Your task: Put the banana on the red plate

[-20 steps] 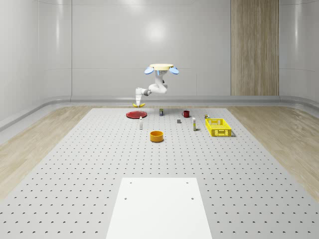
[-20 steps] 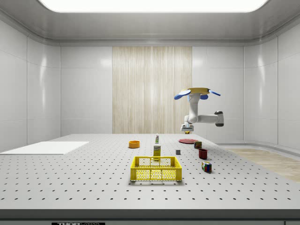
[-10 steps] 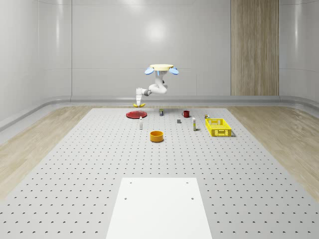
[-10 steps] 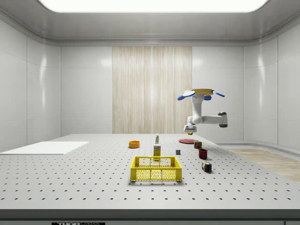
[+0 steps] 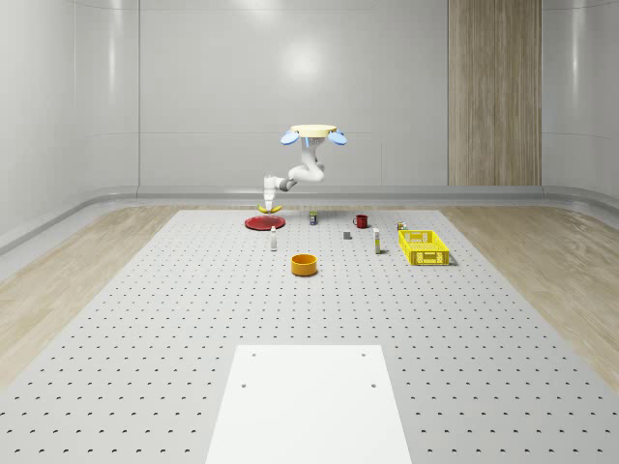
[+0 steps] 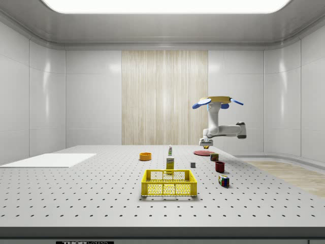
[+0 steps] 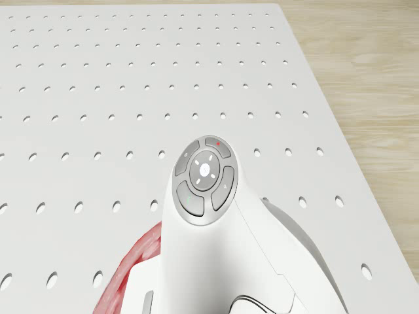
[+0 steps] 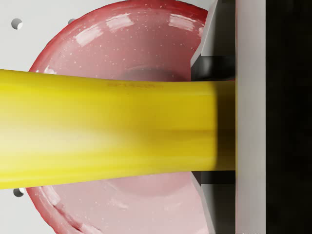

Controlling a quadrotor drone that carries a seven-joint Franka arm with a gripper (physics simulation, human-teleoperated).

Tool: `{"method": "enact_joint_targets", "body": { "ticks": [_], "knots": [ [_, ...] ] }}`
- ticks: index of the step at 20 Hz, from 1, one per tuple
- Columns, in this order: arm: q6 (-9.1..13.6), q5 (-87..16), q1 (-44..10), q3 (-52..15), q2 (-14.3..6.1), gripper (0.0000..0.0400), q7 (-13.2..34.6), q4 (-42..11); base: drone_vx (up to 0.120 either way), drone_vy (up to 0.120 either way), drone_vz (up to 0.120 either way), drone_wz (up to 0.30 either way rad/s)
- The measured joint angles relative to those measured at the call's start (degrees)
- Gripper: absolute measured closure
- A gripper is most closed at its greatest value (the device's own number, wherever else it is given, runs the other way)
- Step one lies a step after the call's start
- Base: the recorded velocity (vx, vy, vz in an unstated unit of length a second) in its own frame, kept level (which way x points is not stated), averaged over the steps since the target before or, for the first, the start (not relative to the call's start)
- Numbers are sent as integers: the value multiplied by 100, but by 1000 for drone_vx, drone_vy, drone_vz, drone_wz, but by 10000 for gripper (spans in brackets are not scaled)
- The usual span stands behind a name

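The drone (image 5: 312,133) hovers over the far end of the perforated table (image 5: 174,319), just to the whole-scene view's right of the red plate (image 5: 263,223). Its white arm (image 7: 204,180) bends down to the gripper (image 5: 269,200), which is shut on the yellow banana (image 5: 270,208) a short way above the plate. In the side view the gripper (image 6: 206,143) holds the banana (image 6: 206,146) over the plate (image 6: 203,152). In the wrist view the banana (image 8: 107,126) lies crosswise against a grey finger (image 8: 248,122), with the red plate (image 8: 131,44) directly beneath.
An orange bowl (image 5: 305,264), a yellow basket (image 5: 424,247), a red mug (image 5: 361,220), a small bottle (image 5: 274,242) and other small items stand mid-table. A white panel (image 5: 309,401) lies at the near end. Wooden floor (image 7: 366,65) borders the table beside the plate.
The gripper has come down with the banana, closer to the red plate. The drone has shifted slightly toward the side view's right and the arm has folded lower.
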State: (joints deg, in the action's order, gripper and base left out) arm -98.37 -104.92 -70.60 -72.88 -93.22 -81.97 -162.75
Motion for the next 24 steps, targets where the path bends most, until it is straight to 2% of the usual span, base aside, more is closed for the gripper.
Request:
{"method": "enact_joint_targets", "body": {
  "ticks": [9, 18, 21, 24],
  "knots": [
    [-290, -630, -227, 696, -3, 201, 59, 248, 0, 0, 0, 0],
    [-385, -586, -610, 706, 44, 201, 95, 616, 0, 0, 0, 0],
    [-394, -565, -707, 683, 50, 104, 82, 707, 0, 0, 0, 0],
    [-381, -520, -745, 631, 47, 49, 66, 737, 0, 0, 0, 0]
  ]
}}
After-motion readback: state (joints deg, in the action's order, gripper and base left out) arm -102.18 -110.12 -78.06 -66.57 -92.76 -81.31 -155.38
